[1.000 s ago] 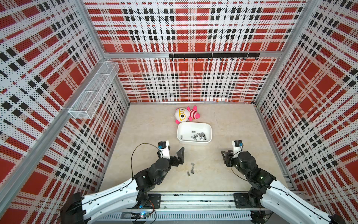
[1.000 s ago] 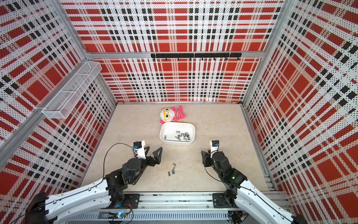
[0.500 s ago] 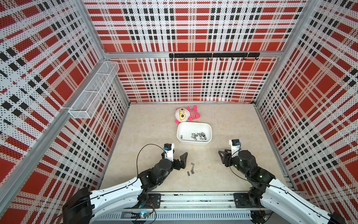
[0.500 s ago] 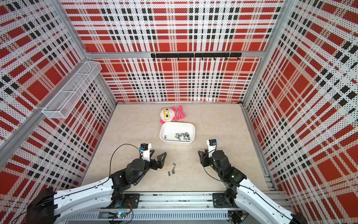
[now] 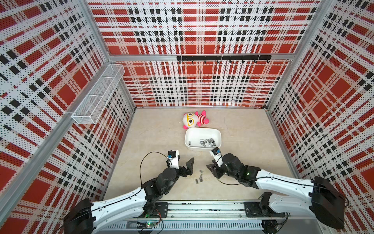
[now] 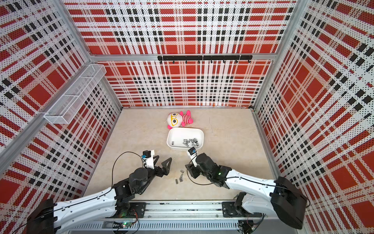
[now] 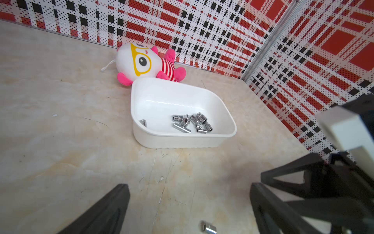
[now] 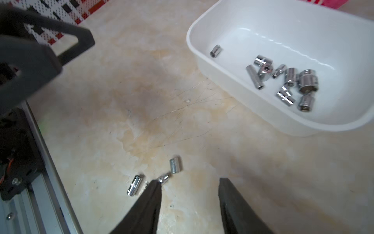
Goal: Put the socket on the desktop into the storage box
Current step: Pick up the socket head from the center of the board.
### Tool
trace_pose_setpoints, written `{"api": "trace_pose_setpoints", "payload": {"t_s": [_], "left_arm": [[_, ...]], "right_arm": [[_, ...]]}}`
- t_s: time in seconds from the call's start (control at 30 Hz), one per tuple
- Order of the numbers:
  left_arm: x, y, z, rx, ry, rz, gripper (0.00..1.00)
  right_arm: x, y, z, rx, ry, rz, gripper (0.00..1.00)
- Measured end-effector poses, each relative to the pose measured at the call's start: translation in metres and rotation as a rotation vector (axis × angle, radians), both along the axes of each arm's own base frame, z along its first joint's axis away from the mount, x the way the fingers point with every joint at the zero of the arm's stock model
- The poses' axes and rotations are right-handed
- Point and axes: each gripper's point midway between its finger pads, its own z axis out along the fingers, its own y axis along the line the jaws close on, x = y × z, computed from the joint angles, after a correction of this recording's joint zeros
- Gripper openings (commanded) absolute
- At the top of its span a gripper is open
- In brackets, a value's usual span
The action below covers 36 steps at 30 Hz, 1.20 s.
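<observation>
The desktop (image 5: pixel 157 141) is a large flat beige surface with faint marble veining, edged by aluminium rails. Perforated wall panels (image 5: pixel 202 30) in red, black and white plaid enclose it on three sides. A white wire-mesh basket (image 5: pixel 97 95) hangs on the left wall, and a black hook rail (image 5: pixel 222 58) crosses the back wall.

The storage box (image 5: pixel 199 133), a white shallow plastic tub with rounded corners, sits near the middle of the desktop. It touches a pink-and-white plush doll (image 5: pixel 194 119) on its far side. A cluster of chrome sockets (image 5: pixel 206 141) lies inside the box.

Four loose sockets (image 8: pixel 175 165), short chrome cylinders, lie on the desktop between the two arms.

The left gripper (image 6: pixel 162 162) has its jaws spread wide and holds nothing. The right gripper (image 8: pixel 189 186) has its jaws parted and empty, its fingertips still well above the desktop.

Compared with one second ago, the right arm has swung inward towards the loose sockets. The left gripper stands close to its former position. The sockets, box and doll have not moved.
</observation>
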Motion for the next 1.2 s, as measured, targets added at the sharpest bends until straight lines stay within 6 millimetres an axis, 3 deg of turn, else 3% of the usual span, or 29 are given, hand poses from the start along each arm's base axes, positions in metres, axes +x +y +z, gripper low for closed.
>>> {"api": "trace_pose_setpoints", "payload": {"t_s": [0.17, 0.43, 0.87, 1.2], "left_arm": [[0.0, 0.005, 0.0, -0.015, -0.009, 0.019, 0.97], [0.0, 0.006, 0.0, -0.019, -0.009, 0.022, 0.95], [0.002, 0.009, 0.0, -0.019, -0.009, 0.043, 0.93], [0.004, 0.011, -0.002, -0.018, -0.004, 0.06, 0.92]], "right_arm": [[0.0, 0.015, -0.02, -0.048, 0.033, 0.042, 0.46], [-0.003, 0.023, -0.042, -0.083, 0.082, 0.074, 0.42], [0.002, 0.043, -0.05, -0.081, 0.112, 0.098, 0.35], [0.003, 0.046, -0.062, -0.134, 0.117, 0.099, 0.3]]}}
